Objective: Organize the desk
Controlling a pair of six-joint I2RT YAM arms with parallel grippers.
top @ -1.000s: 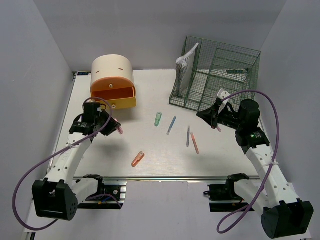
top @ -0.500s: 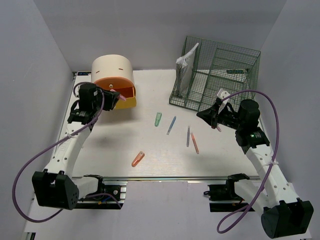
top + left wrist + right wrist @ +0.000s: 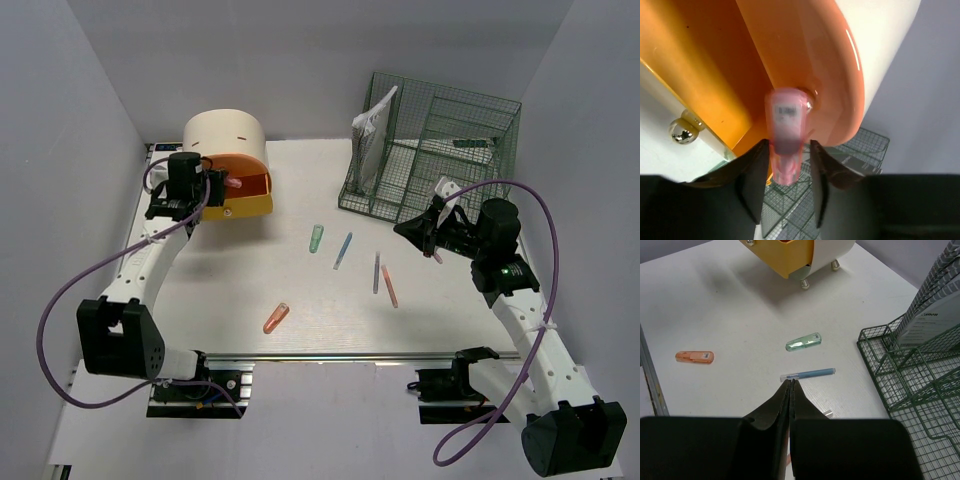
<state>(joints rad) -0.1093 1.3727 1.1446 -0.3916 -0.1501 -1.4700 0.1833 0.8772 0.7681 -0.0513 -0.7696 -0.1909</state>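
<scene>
**Dropping the pink marker into the drawer**

The desk (image 3: 300, 300) is the wide white top that both arms stand at. Several loose things lie on it. An orange marker (image 3: 276, 318) is nearest the front rail. Two thin pens (image 3: 376, 272), a blue pen (image 3: 343, 250) and a green marker (image 3: 317, 237) lie toward the middle.

The right hand (image 3: 790, 382) hangs above the desk's right side, pressed fully closed with nothing in it.

Farther back on the left, the left hand (image 3: 787, 145) is at the open drawer (image 3: 250, 184) of the round drawer box (image 3: 225, 135). Its fingers are partly apart with a pink marker (image 3: 786, 120) between them. The marker is blurred, so I cannot tell whether it is gripped or slipping free.

The step looks like a drop into the drawer. To do it well, the marker should be over the drawer's hollow, low and clear of the box's overhanging front, before the fingers widen.

A wire rack (image 3: 440, 140) stands at the far right.
</scene>
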